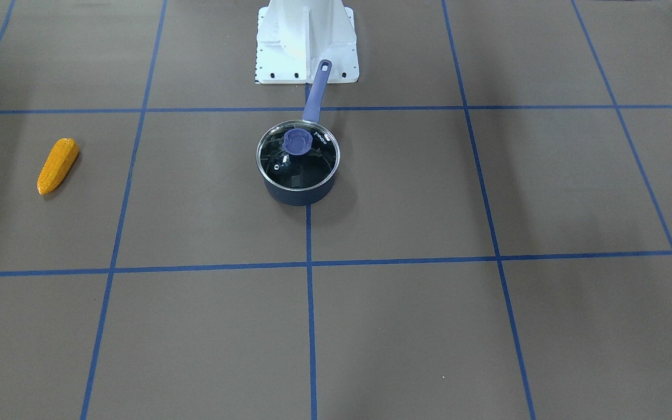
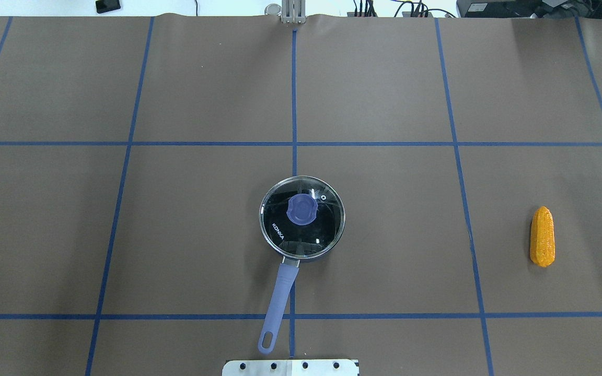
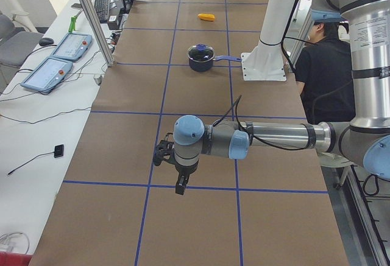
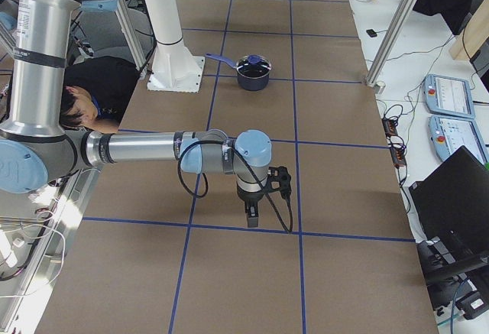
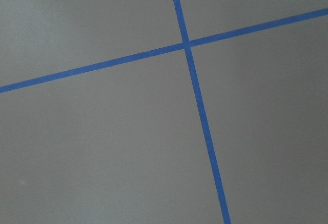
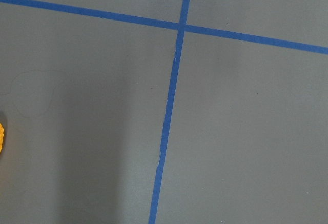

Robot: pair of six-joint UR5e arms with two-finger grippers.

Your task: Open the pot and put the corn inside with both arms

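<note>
The pot (image 2: 302, 218) stands at the table's middle, its glass lid (image 1: 298, 154) on it and the lavender knob (image 2: 301, 209) on top. Its long handle (image 2: 278, 303) points toward the robot's base. The corn (image 2: 542, 236) lies flat far to the robot's right, but at the left in the front-facing view (image 1: 58, 165); a sliver shows at the right wrist view's left edge (image 6: 1, 138). My left gripper (image 3: 181, 187) shows only in the exterior left view, my right gripper (image 4: 253, 215) only in the exterior right view. Both hang above bare table, far from the pot; I cannot tell whether they are open or shut.
The white base mount (image 1: 307, 41) stands just behind the pot's handle. Blue tape lines grid the brown table cover (image 2: 201, 235). A person in black (image 3: 323, 65) sits beside the robot. Teach pendants (image 3: 58, 59) lie on the side bench.
</note>
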